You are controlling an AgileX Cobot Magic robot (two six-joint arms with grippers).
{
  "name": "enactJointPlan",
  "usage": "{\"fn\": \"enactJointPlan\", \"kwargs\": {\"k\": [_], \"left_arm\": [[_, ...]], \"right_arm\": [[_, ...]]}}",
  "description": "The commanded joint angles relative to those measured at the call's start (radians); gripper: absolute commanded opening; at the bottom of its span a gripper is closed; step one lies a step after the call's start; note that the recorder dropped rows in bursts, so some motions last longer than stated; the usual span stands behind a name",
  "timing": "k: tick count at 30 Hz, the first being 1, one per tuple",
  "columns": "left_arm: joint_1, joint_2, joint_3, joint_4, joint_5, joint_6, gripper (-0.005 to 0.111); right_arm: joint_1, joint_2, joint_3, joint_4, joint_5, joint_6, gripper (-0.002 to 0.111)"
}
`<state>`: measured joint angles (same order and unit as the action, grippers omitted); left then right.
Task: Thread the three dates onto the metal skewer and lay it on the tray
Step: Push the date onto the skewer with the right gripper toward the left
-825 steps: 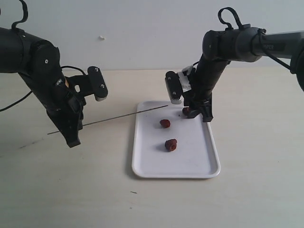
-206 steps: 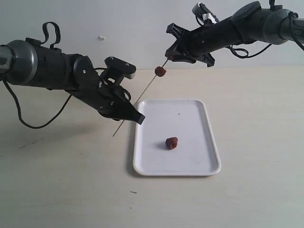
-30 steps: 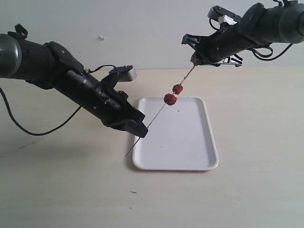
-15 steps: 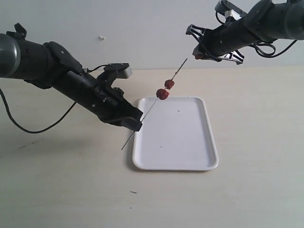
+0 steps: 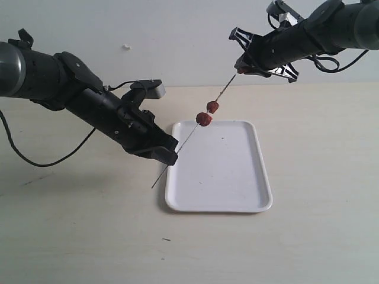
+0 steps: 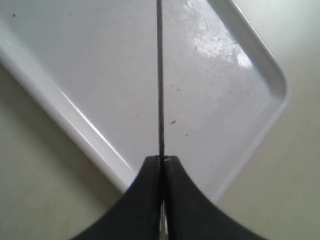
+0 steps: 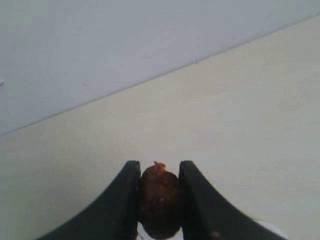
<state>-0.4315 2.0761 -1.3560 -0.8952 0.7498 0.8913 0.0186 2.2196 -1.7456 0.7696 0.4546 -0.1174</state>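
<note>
1. Grey metal skewer (image 5: 188, 139): slanted in the air, with its low end off the tray's left edge and its high end at the right jaws. Half a second ago its tip stood clear of those jaws. That gap has closed, and the tip now appears to meet the date they hold.
2. Right arm (image 5: 314, 32): has shifted slightly left and down since that frame. Left arm (image 5: 89, 100): pose nearly unchanged.
3. Threaded pair of dates: sits a touch lower in the exterior view than half a second ago. Compared with seven seconds ago, one more date is on the skewer, and the one then lying on the tray has left it.
4. Dates, three. The upper date (image 5: 212, 107) and lower date (image 5: 204, 119) are on the skewer's middle stretch, just beside each other, above the tray's far-left corner. The third date (image 7: 159, 197) is high up beyond the tray's far edge, pinched between the right jaws.
5. Skewer, one. The left jaws are pressed together on it near its low end. The left wrist view shows it running out from the closed tips across the tray.
6. Tray (image 5: 237, 177), one. White, lying flat on the tabletop (image 5: 71, 236), with a tiny dark speck (image 5: 222, 140) on its surface.
7. Arms, two, both black, one on each side of the tray.
</note>
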Motion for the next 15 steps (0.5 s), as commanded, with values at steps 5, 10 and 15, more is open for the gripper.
{"fn": "enactJointPlan", "kwargs": {"k": [5,10,15], "left_arm": [[0.000,-0.004,-0.007,-0.005,0.006,0.012,0.000],[0.000,-0.004,-0.007,-0.009,0.006,0.019,0.000],[0.000,-0.004,-0.007,-0.009,0.006,0.021,0.000]], "right_arm": [[-0.002,-0.007,-0.007,0.016,0.009,-0.065,0.027],[0.007,-0.007,-0.007,0.016,0.013,-0.073,0.027],[0.021,-0.007,-0.007,0.023,0.001,-0.083,0.027]]}}
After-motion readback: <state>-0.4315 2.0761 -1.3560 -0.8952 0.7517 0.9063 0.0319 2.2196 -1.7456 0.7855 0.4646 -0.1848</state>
